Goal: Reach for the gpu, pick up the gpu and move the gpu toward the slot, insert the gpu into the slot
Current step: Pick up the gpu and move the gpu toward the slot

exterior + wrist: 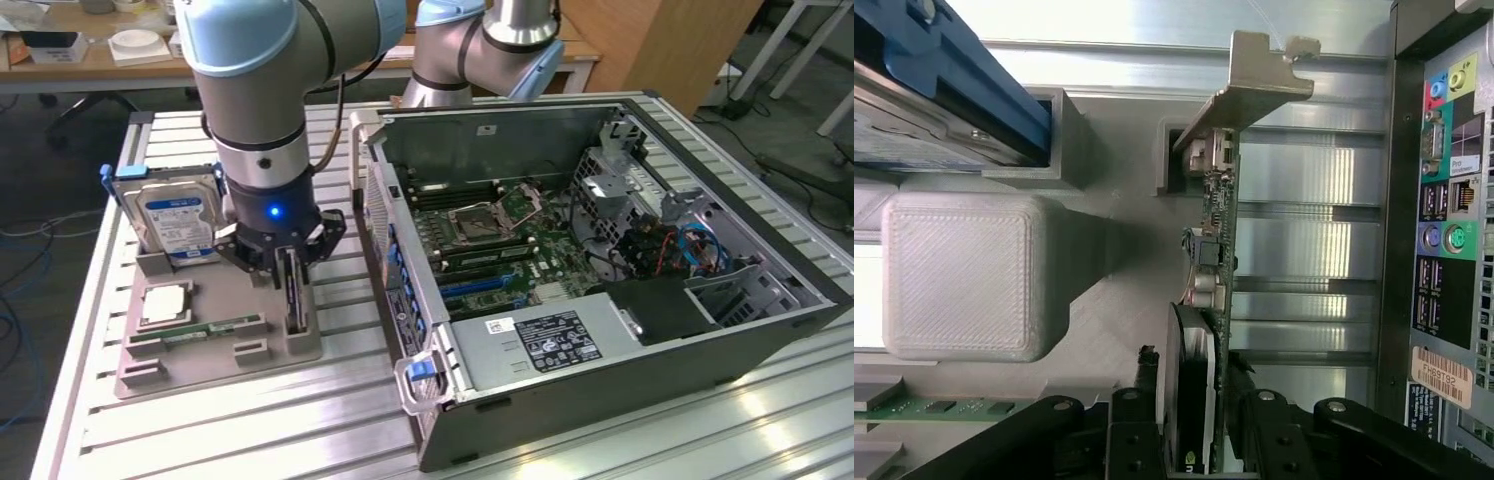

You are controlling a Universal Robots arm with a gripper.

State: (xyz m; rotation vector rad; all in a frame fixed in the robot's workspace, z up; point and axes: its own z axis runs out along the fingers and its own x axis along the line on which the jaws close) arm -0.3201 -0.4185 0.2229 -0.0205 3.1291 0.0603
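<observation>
The gpu (295, 300) stands on edge in the outer groove of a grey fixture (267, 352). In the wrist view the gpu (1216, 230) shows edge-on: green board, silver end bracket at its far end, black round fan near the fingers. My gripper (292, 272) is down over the card, and my gripper (1199, 415) is part open around the gpu with one black finger (1139, 425) on the fan side and the other on the board side. The slot (470, 287) is a long blue strip on the green motherboard inside the open computer case.
A blue-labelled hard drive (180, 215) stands upright at the fixture's back, with a CPU (163, 300) and a memory stick (200, 328) lying beside the card. The open case (587, 400) sits close on the exterior view's right; its rear port panel (1444, 240) is near the card. Ribbed aluminium table (267, 440) all round.
</observation>
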